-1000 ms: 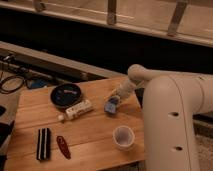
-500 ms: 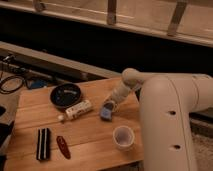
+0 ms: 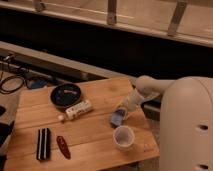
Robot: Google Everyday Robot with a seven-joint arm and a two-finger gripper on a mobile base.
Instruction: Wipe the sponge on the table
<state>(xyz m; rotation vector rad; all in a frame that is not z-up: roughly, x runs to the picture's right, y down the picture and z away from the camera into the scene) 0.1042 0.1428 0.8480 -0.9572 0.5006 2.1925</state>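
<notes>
Down toward the front edge is where the gripper (image 3: 123, 109) and the sponge (image 3: 117, 119) are going. A second ago they were sitting farther back on the table (image 3: 95, 134), and now they are sitting much closer to the white cup (image 3: 123, 136).

The gripper looks to be holding the sponge at its tip and pressing it onto the wood. The sponge is lying on the right part of the table, just under the gripper and a little to the picture's left of it. Its long side is slanting, running from the arm (image 3: 150, 88) down toward the cup.

The cup is standing just beside the sponge, on the near side. So I think a wipe that way is asking for a bump. Bare wood is lying to the picture's left, between the sponge and the white bottle (image 3: 78, 110).

Counting now: one arm is reaching in and one gripper is working. One sponge, one cup, one bottle, one black dish (image 3: 65, 95), one striped block (image 3: 43, 144) and one dark red thing (image 3: 63, 146) are sitting on the table.
</notes>
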